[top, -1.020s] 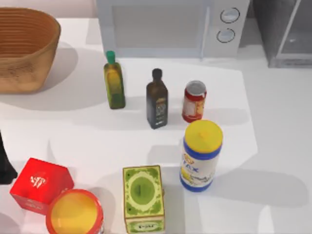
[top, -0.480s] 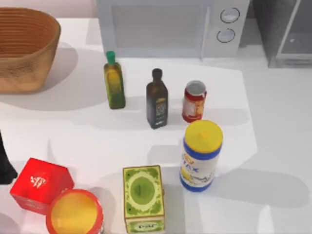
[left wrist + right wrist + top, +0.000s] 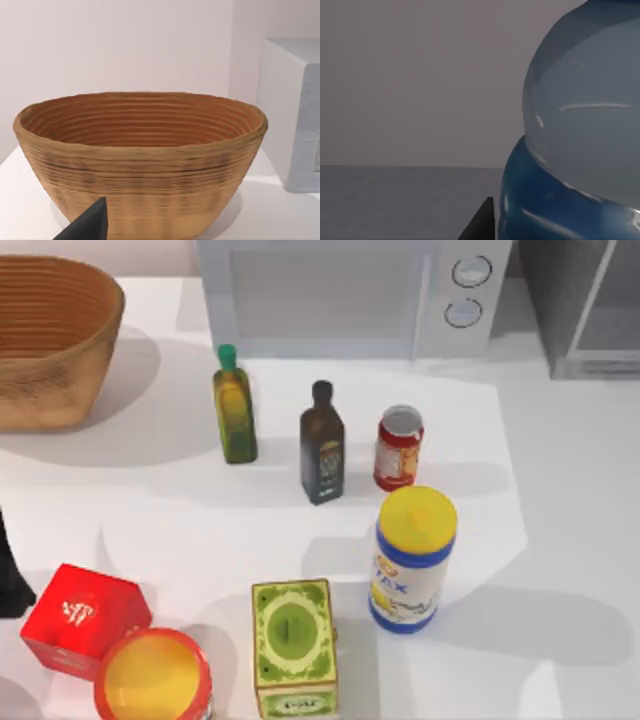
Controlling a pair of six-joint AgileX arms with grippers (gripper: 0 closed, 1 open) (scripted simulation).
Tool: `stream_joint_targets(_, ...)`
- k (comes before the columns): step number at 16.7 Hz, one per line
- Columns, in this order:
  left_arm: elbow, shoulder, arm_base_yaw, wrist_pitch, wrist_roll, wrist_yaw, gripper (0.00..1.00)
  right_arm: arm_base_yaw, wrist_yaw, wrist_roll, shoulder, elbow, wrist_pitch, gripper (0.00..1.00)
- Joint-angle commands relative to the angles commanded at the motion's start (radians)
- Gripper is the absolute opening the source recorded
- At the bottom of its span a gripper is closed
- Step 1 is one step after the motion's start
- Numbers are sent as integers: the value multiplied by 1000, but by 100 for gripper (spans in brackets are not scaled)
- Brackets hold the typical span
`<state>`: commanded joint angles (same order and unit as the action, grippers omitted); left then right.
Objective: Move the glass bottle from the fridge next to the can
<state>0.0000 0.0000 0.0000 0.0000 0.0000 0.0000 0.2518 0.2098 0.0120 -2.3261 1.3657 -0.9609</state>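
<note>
One task, at an early stage. Fridge [image 3: 585, 310], door ajar, right of microwave [image 3: 340, 295]. Glass bottle [image 3: 580, 125] close against right wrist camera, seemingly inside fridge; right grip on it cannot be told. Can [image 3: 398, 447] below microwave, space beside it unfilled. Left arm parked facing basket [image 3: 140, 160].

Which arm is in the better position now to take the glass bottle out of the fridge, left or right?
The right arm, most likely. Its wrist camera sits very close to the glass bottle. The left arm is parked at the table's left edge, facing the woven basket, far from the fridge.
</note>
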Motion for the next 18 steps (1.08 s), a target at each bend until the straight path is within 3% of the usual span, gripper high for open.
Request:
stream_joint_targets(11, 0, 0, 0, 0, 0, 0, 100, 2, 5, -3, 92, 3, 98, 0)
stream_joint_targets(18, 0, 0, 0, 0, 0, 0, 100, 48, 60, -6, 293, -355, -35, 0)
